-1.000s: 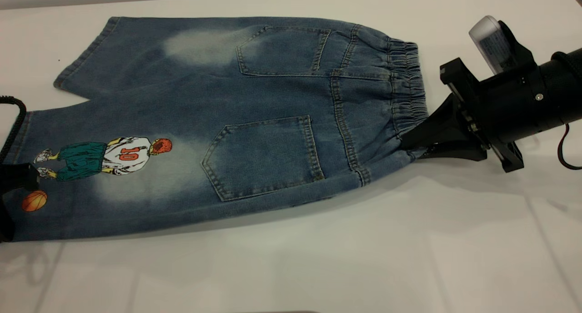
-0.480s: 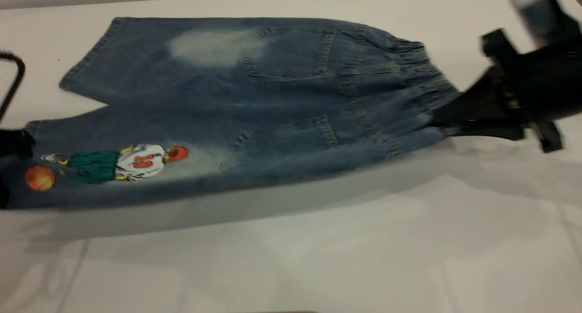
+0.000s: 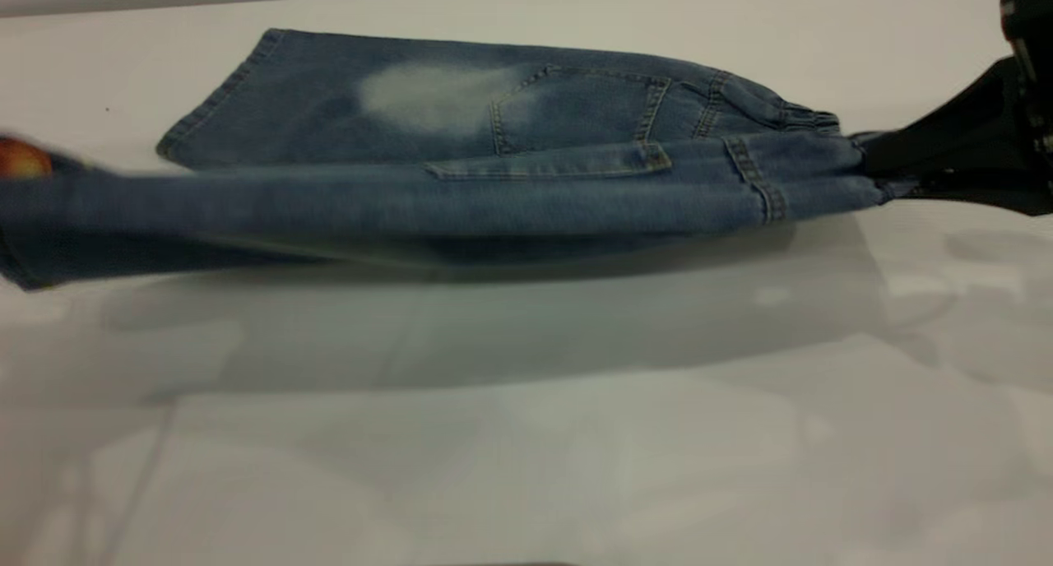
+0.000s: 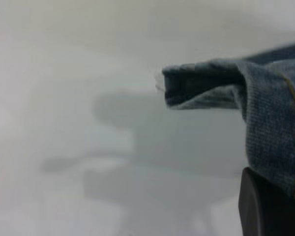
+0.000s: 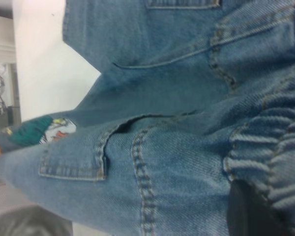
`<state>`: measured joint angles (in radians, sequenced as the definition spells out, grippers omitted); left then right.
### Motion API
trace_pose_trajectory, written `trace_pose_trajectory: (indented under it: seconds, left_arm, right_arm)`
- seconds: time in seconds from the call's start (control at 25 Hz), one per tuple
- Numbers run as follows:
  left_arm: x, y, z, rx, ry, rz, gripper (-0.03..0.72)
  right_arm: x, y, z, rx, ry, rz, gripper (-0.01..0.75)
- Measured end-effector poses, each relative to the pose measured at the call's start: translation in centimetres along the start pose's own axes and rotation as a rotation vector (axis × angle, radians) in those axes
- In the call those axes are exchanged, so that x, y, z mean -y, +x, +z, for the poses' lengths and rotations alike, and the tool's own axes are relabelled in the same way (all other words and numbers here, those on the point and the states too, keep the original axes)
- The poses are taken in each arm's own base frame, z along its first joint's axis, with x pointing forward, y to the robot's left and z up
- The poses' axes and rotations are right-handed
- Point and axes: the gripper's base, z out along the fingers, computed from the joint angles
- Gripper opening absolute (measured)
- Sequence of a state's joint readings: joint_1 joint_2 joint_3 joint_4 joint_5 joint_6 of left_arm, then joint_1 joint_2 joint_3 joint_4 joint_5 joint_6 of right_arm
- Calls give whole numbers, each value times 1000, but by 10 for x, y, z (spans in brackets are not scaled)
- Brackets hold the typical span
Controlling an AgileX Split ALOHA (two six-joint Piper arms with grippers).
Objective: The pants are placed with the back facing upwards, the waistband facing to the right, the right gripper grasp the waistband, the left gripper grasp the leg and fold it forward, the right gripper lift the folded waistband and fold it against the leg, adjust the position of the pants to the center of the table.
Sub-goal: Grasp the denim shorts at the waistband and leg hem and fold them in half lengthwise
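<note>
The near half of the blue denim pants is raised off the white table and stands on edge; the far half lies flat, back pocket up. My right gripper is at the right, shut on the elastic waistband; its wrist view shows a black finger pinching the gathered waistband. The printed leg stretches to the left edge, held up. My left gripper shows only in its wrist view, a dark finger under the leg's denim hem, shut on it.
The lifted denim casts a broad shadow on the table below it. The plain leg's hem lies at the far left. White tabletop spreads in front of the pants and behind them.
Both grippers have risen and carried the near edge of the pants up and away. The print and near pocket, flat a second ago, are now turned on edge.
</note>
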<state>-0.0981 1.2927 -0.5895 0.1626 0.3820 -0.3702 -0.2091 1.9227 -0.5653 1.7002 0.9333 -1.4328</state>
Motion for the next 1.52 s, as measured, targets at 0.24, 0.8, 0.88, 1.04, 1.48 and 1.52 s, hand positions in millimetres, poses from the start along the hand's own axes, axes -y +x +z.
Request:
trace_pose_trajectory:
  seconds: [0.24, 0.8, 0.88, 1.04, 1.48, 1.52]
  left_arm:
    - [8, -36, 11, 34, -6, 32, 27]
    - [32, -92, 95, 85, 35, 83, 27]
    - [38, -98, 107, 90, 44, 94, 27]
    - [51, -110, 130, 103, 60, 120, 27]
    - [75, -150, 164, 190, 89, 178, 27]
    - [76, -151, 167, 191, 90, 179, 27]
  right_arm:
    - [-5, -15, 0, 50, -18, -16, 45]
    - [15, -55, 23, 109, -18, -81, 45]
    - [17, -64, 27, 117, -16, -93, 45]
    - [17, -84, 32, 145, -20, -133, 45]
    - [12, -131, 40, 220, -39, -233, 45]
    - [13, -134, 41, 224, -40, -238, 45]
